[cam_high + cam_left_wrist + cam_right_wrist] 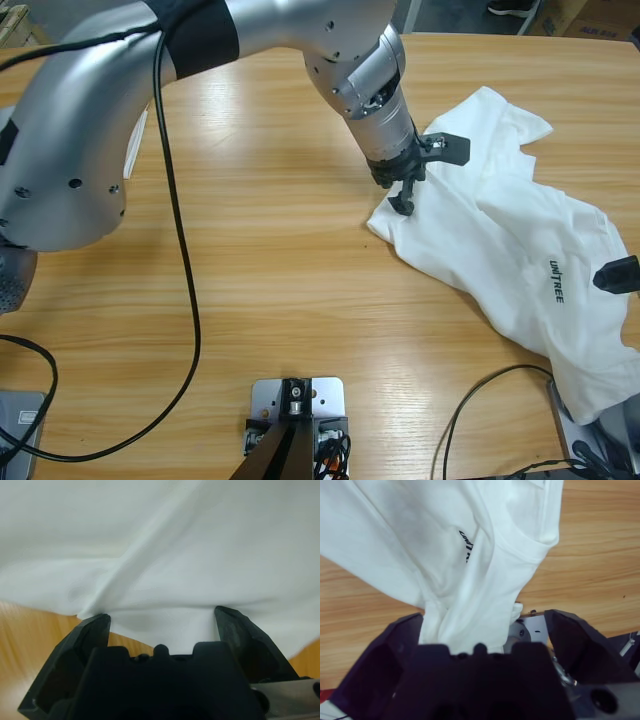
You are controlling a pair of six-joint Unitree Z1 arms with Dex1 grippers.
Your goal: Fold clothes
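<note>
A white T-shirt (500, 240) lies crumpled on the right half of the wooden table (280, 250), its black lettering (556, 280) facing up. My left gripper (425, 172) comes in from the upper left and stands at the shirt's left corner. In the left wrist view it (162, 617) is open, with the cloth's edge (200, 545) lying between the jaws. My right gripper (617, 274) shows only as a black tip at the right edge. In its wrist view it (484, 616) is open, and a fold of the shirt (420, 540) with the lettering (465, 545) hangs down between the jaws.
A black cable (185, 280) trails from the left arm across the left side of the table. Another cable (470, 400) loops near the front right edge. The shirt's lower right part lies over the right arm's metal base near the table's right front corner.
</note>
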